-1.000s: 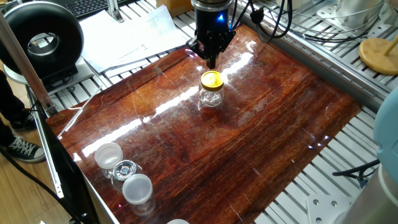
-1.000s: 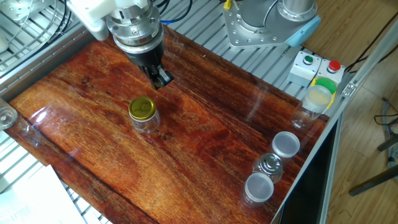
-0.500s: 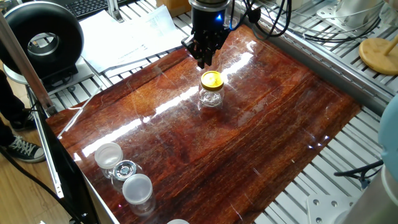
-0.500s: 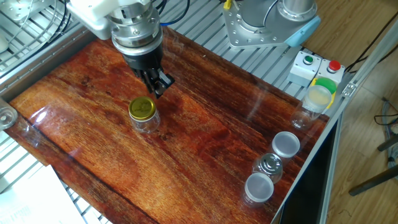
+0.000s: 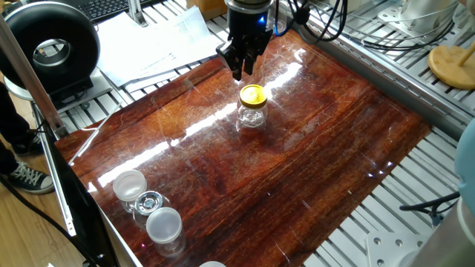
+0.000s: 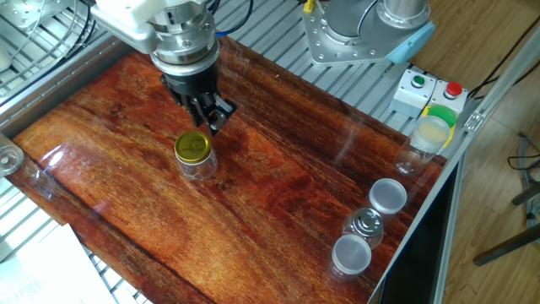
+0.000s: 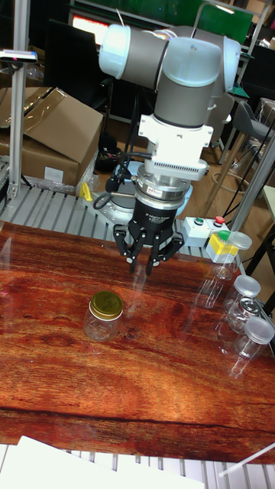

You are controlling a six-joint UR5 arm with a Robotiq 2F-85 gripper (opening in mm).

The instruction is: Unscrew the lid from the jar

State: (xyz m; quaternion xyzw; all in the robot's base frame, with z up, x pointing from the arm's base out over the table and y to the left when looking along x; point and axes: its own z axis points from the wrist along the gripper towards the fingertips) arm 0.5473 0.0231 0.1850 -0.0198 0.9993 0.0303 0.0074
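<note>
The jar [image 5: 251,116] is small clear glass and stands upright on the glossy wooden board [image 5: 297,170], with the yellow-gold lid [image 5: 252,95] on top. It shows again in the other fixed view as the jar [image 6: 198,165] with the lid [image 6: 192,147], and in the tall view as the jar [image 7: 101,324] with the lid [image 7: 106,305]. My gripper [image 5: 242,69] hangs above the board just behind the jar, apart from it. Its fingers point down, slightly spread, with nothing between them. The gripper [image 6: 209,118] [image 7: 143,264] is clear of the lid in every view.
Clear cups with white lids [image 5: 130,185] [image 6: 388,196] cluster at one corner of the board, and a cup with a whitish lid [image 6: 434,128] stands beside a button box [image 6: 429,88]. Papers [image 5: 156,44] and a black round device [image 5: 52,48] lie beyond the board.
The gripper has shifted a little away from above the lid and turned about its axis. Its fingers have spread from a closed point. The jar has not moved.
</note>
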